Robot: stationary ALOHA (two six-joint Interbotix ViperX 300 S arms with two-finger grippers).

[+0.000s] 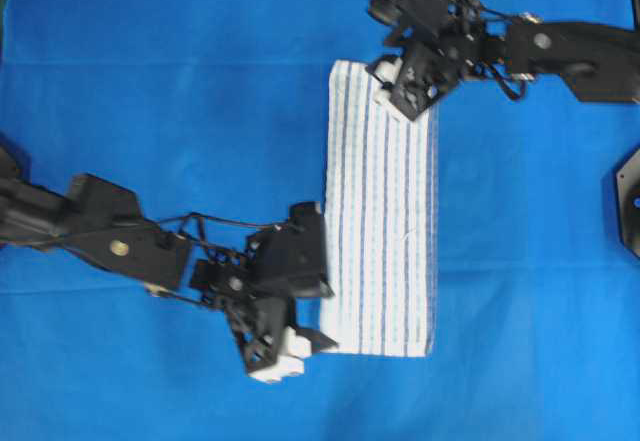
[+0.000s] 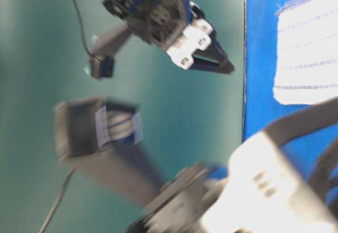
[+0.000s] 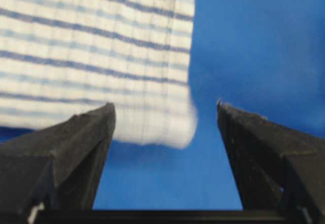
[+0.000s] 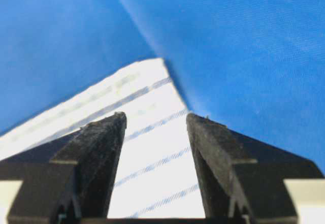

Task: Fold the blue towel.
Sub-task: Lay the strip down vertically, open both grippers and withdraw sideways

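Observation:
The blue towel (image 1: 385,211) is a white cloth with thin blue stripes, lying flat as a tall narrow rectangle on the bright-blue cover. My left gripper (image 1: 305,346) is open at the towel's lower left corner. In the left wrist view (image 3: 166,109) that corner of the towel (image 3: 101,56) lies just ahead of the jaws, with nothing between them. My right gripper (image 1: 395,91) is open over the towel's top edge. In the right wrist view (image 4: 156,117) the towel (image 4: 152,148) shows through the gap between the jaws. Neither gripper holds anything.
The bright-blue cover cloth (image 1: 150,81) spreads over the whole surface. A black mount (image 1: 628,196) stands at the right edge. The table-level view is blurred; it shows a gripper (image 2: 211,58) in the air, an edge of the towel (image 2: 311,48) and an arm close up.

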